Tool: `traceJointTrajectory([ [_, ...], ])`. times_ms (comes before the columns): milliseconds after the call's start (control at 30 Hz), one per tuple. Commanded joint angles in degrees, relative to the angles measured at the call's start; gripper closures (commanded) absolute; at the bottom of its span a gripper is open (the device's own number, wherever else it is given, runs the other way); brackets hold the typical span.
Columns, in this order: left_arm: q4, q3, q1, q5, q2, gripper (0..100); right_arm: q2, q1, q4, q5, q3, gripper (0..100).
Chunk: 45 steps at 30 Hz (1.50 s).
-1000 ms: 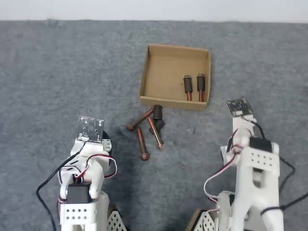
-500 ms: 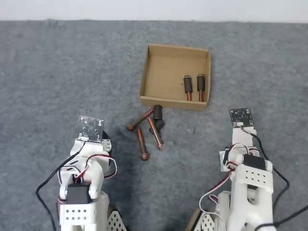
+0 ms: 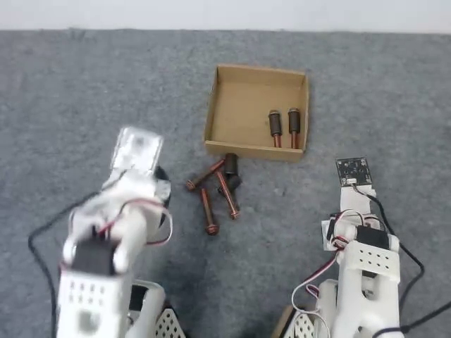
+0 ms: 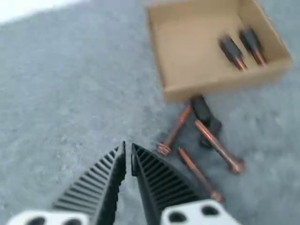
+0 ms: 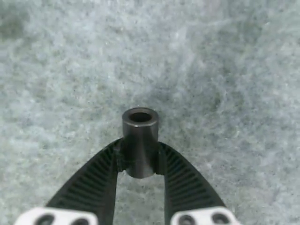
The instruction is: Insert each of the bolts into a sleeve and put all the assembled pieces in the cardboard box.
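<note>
1. A dark sleeve (image 5: 139, 136) is pinched low on its body by the right gripper (image 5: 139, 152), with its open bore showing and grey carpet (image 5: 225, 70) beyond it. Because the grip sits near one end, the sleeve could tilt or slide out when a bolt is pressed into it.
2. Three copper-coloured bolts (image 4: 218, 147) lie loose on the carpet in a tight cluster just in front of the box. Two loose sleeves lie against them. They sit so close together that picking one up may drag or roll its neighbours, or catch two at once.
3. The left gripper (image 4: 127, 157) hangs near the cluster, holding nothing. Its jaws are pressed almost together, with only a thin slit between them. If it goes down like this, it would likely shove the bolts aside rather than straddle one.
4. The cardboard box (image 3: 211, 113) stands just beyond the cluster. Two assembled pieces (image 3: 275, 127) lie side by side in it, near the wall on the right arm's side. The box looks light, so a bump from an arm could shift it.
</note>
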Motion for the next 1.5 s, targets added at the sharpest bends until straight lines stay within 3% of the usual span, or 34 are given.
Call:
traceJointTrajectory([
  [0, 3.2, -11.9, 4.7, -9.1, 13.9, 98, -2.2, 0.8, -0.7, 1.4, -0.5, 99.1],
  [233, 4.2, -9.9, 12.8, -29.6, 21.0, 97, -2.2, 0.9, -0.6, 1.5, -0.5, 99.1],
  [400, 6.9, -6.0, 13.7, -38.9, 21.5, 86, -2.2, 0.9, -0.4, 1.5, -0.5, 99.1],
  [833, 1.5, -5.6, 24.7, -41.9, 26.7, 85, -2.4, 0.7, -0.1, 3.8, -0.4, 99.1],
  [1100, 2.0, -11.2, 23.6, -42.6, 33.4, 84, -2.2, 0.5, -0.1, 4.2, -0.4, 99.1],
  [1267, 2.7, -11.6, 22.2, -50.5, 33.8, 83, -2.4, 0.4, -0.1, 4.3, -0.4, 99.1],
  [1467, -8.6, -6.9, 18.9, -58.5, 34.0, 83, -2.6, 0.4, 0.0, 4.4, -0.4, 99.1],
])
